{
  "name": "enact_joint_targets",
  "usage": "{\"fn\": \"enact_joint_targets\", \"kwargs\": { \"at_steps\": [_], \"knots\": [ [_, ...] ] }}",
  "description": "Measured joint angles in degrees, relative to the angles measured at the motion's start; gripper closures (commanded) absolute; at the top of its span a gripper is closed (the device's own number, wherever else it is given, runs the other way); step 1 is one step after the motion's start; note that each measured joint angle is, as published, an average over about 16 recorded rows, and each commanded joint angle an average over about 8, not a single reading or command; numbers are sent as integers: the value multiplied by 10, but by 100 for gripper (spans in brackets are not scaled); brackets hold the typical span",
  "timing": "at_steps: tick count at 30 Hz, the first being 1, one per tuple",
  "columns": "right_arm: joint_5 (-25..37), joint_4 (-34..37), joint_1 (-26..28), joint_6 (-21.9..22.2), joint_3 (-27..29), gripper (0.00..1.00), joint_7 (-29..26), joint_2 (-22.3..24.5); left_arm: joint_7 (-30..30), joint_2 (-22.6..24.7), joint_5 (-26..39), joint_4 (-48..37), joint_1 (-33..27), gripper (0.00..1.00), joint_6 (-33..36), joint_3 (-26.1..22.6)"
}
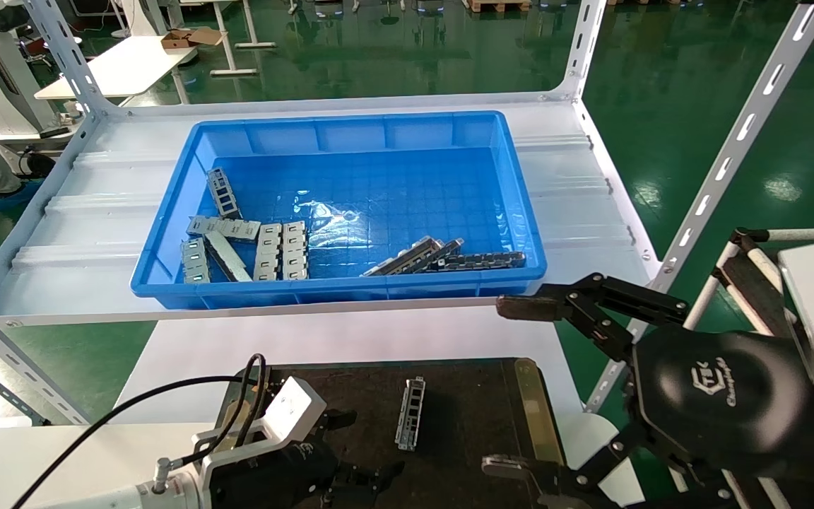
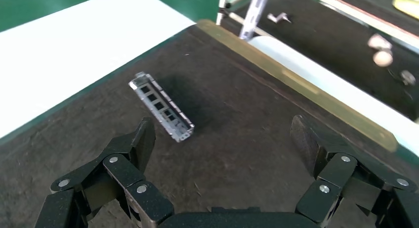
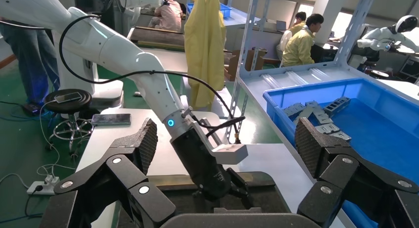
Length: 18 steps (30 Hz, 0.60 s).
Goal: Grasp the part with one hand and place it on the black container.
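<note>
One part [image 1: 410, 412] [image 2: 160, 106], a slim silver rail with a row of cut-out windows, lies flat on the black container [image 1: 470, 403] [image 2: 237, 114]. My left gripper [image 1: 364, 447] [image 2: 222, 134] hovers low over the felt just short of the part, open and holding nothing. At the container's right side, over the brass strip, my right gripper [image 1: 506, 385] [image 3: 227, 136] is also wide open and holding nothing. It faces across toward the left arm. More slim rails [image 1: 449, 258] lie in the blue bin [image 1: 340, 290].
The deep blue bin sits on a white metal shelf [image 1: 591, 212] behind the container. It holds pale slotted plates [image 1: 280, 251] at its left end. Slanted slotted shelf posts [image 1: 725, 159] rise at the right. The white table [image 1: 350, 336] lies between shelf and container.
</note>
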<state>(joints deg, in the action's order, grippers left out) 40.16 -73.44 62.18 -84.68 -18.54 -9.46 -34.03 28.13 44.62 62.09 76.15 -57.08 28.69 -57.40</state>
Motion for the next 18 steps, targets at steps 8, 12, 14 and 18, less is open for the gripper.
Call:
{"fn": "enact_joint_targets", "kwargs": {
  "at_steps": [8,12,14,18],
  "knots": [
    [0,0,0,0,0,0,0,0,-154,-17,-62,-12,16,0,112,55],
    [0,0,0,0,0,0,0,0,-223,-21,-91,-27,24,0,161,79],
    [0,0,0,0,0,0,0,0,-245,-22,-100,-31,27,0,175,87],
    [0,0,0,0,0,0,0,0,-287,-24,-119,-43,33,0,203,102]
  ]
}}
